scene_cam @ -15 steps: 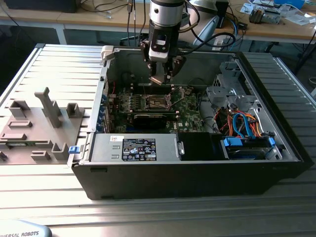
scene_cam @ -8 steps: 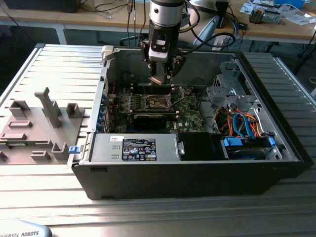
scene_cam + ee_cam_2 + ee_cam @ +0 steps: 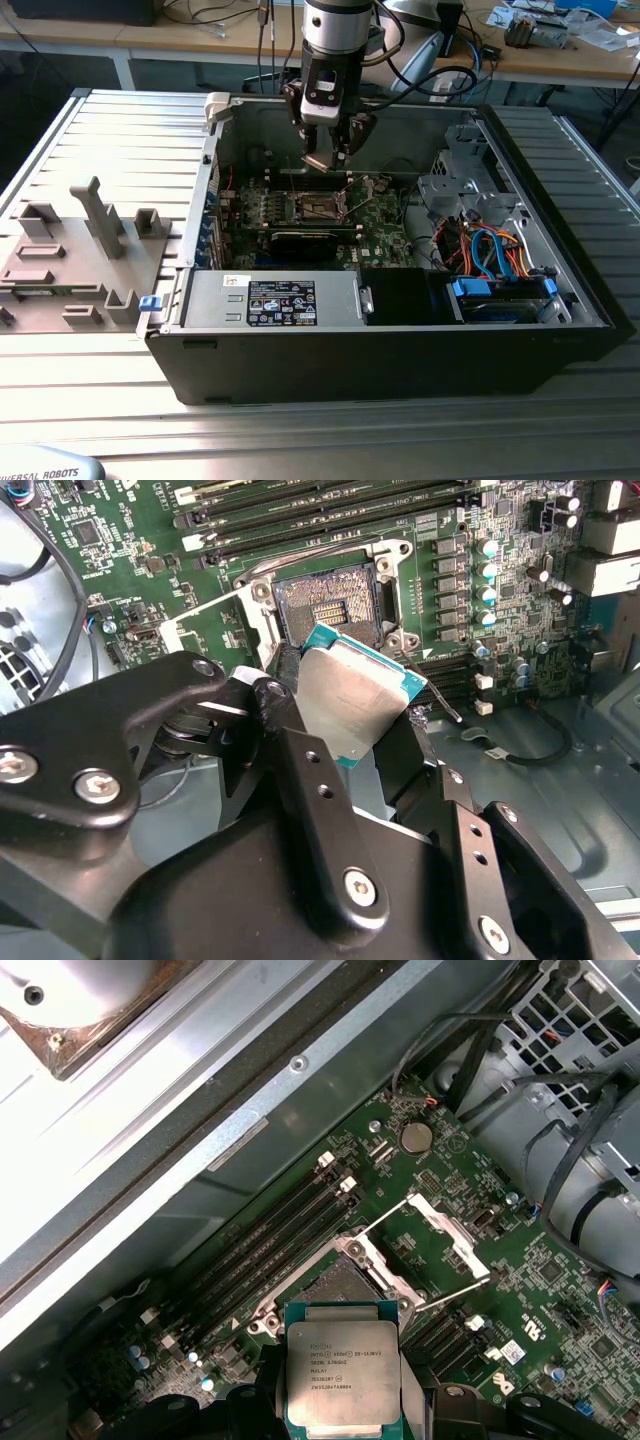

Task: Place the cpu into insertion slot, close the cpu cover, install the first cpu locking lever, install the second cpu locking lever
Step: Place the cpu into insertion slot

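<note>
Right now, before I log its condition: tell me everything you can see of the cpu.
The cpu is a flat square chip: a dull silvery metal lid with print on it, seated on a teal-green board that shows as a thin border. No damage shows. The end effector grips it by opposite edges, lid towards both wrist cameras, in the air above the open slot and not touching it.

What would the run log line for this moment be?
step: chip placement | gripper: shut on chip | chip: above socket, not seated | socket: empty | cover: open
</note>
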